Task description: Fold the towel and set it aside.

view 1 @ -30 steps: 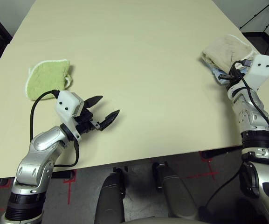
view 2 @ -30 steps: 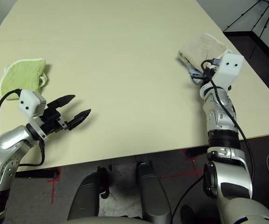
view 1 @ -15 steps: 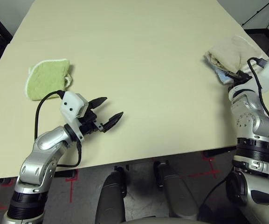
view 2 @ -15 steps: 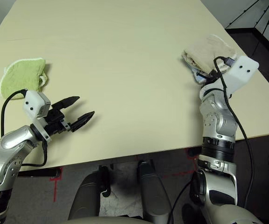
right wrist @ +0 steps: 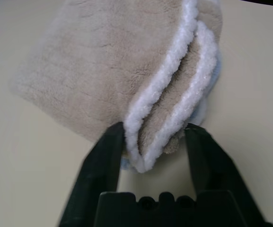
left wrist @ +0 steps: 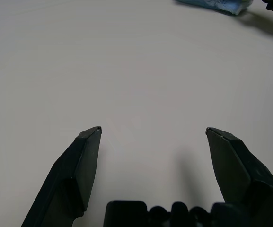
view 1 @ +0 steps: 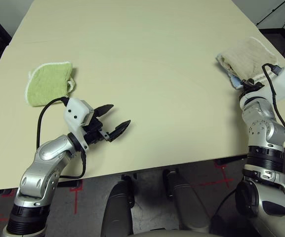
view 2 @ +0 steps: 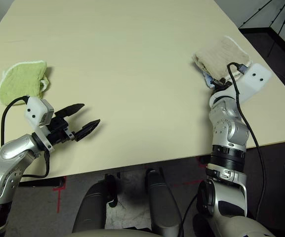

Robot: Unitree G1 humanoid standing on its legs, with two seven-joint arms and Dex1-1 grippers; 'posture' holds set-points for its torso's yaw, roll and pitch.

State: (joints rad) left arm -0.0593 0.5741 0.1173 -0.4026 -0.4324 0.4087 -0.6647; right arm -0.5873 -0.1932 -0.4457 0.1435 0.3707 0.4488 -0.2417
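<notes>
The towel (view 1: 246,55), beige with white stitched edging, lies folded at the table's right edge, and its layered corner (right wrist: 164,113) points toward my right gripper. My right gripper (right wrist: 154,128) is open, with one black finger (right wrist: 109,146) on each side of that corner and the left one against the white edging. In the head views the right gripper (view 2: 217,85) sits at the towel's near end. My left gripper (view 1: 118,114) is open over bare table near the front left, holding nothing, with its fingers (left wrist: 86,151) wide apart.
A light-blue cloth (view 1: 234,79) peeks out under the beige towel. A lime-green towel (view 1: 48,84) lies at the left of the table (view 1: 147,49). The table's right edge runs close by the beige towel, with dark floor and a tripod (view 1: 280,15) beyond.
My right gripper's fingers have spread apart off the towel's corner, and the right wrist has turned and drawn back a little. The left arm has hardly moved.
</notes>
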